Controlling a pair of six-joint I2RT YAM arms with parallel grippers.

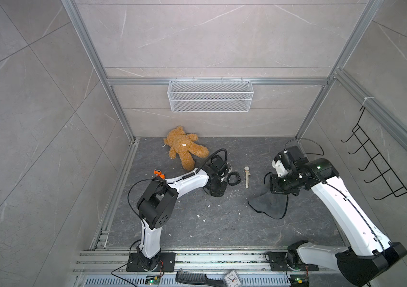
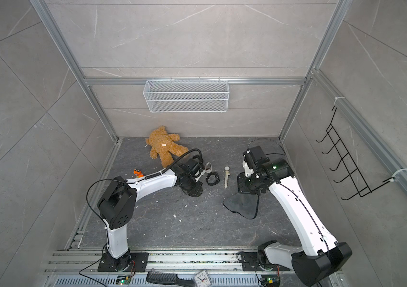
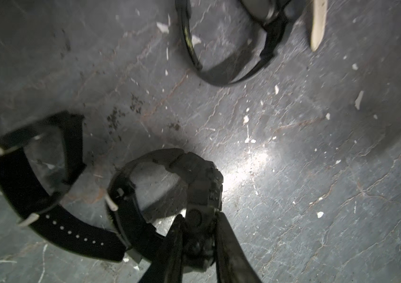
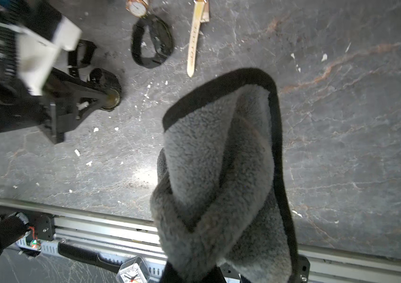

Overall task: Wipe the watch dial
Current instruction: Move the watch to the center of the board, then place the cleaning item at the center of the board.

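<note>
The left gripper (image 3: 198, 241) is reaching low over the dark veined stone tabletop (image 1: 222, 223), and in the left wrist view its 2 black fingers (image 3: 229, 247) are sitting on either side of the case of a chunky black digital watch (image 3: 202, 186), the strap looping away from them; whether they are actually pressing on the case or standing just off it, I cannot tell. Just beside that watch a second black strap watch with a row of small holes (image 3: 55, 220) is lying on the stone. Further out, a third black looped watch (image 1: 233, 179) is resting between the left arm's wrist and a cream-strapped watch with a round pale dial (image 1: 247, 174), which is lying flat and straight, well clear of both grippers. A round gold-rimmed watch face (image 4: 137, 7) is also showing at the edge of the right wrist view. The right gripper (image 4: 192, 275) is hovering on the other side, fingers hidden but pinched together on a grey fleecy cloth with a black hem (image 4: 219, 171), which is hanging down from them with its lower edge over the tabletop in both top views. A tan plush teddy bear (image 1: 183, 146) is lying near the back wall, and a small orange toy (image 1: 159, 173) is sitting by the left arm.
</note>
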